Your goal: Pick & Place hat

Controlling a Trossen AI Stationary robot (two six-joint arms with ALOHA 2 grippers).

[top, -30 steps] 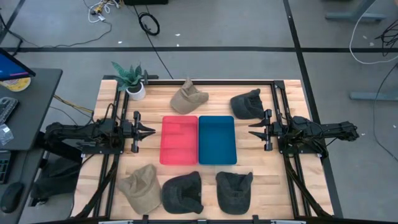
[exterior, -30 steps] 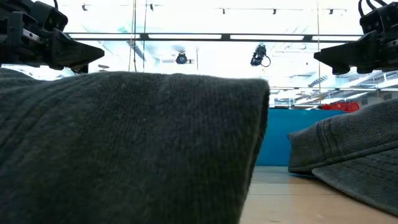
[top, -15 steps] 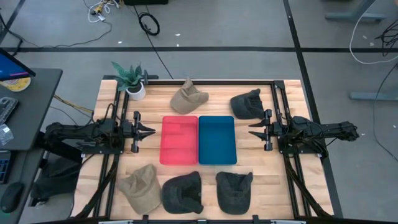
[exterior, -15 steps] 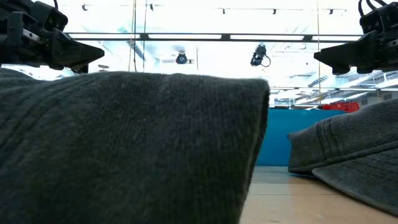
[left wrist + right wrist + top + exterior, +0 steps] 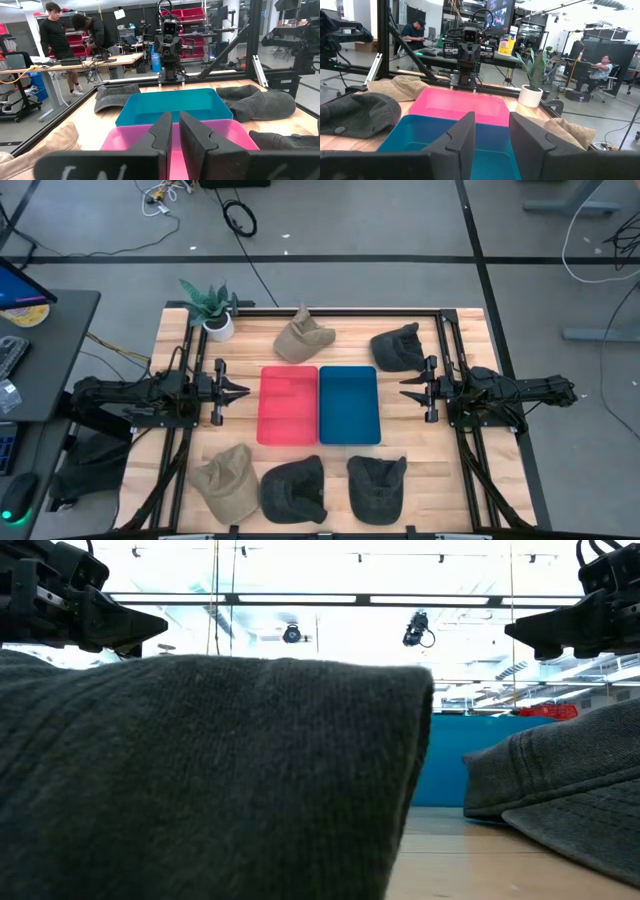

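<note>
Five hats lie on the wooden table, each resting flat. Toward the far edge are a tan hat (image 5: 303, 337) and a dark hat (image 5: 396, 347). Along the near edge are a tan hat (image 5: 228, 480) and two dark hats (image 5: 294, 488) (image 5: 377, 485). A pink tray (image 5: 288, 405) and a blue tray (image 5: 349, 405) sit side by side in the middle. My left gripper (image 5: 240, 391) (image 5: 175, 117) hovers left of the pink tray, fingers all but together. My right gripper (image 5: 405, 388) (image 5: 491, 122) hovers right of the blue tray, slightly open. Neither touches anything.
A potted plant (image 5: 210, 308) stands at the far left corner. Black frame rails (image 5: 450, 350) run along the table's sides. In the low view the near dark hat (image 5: 200, 780) fills the foreground. People work at benches in the room behind.
</note>
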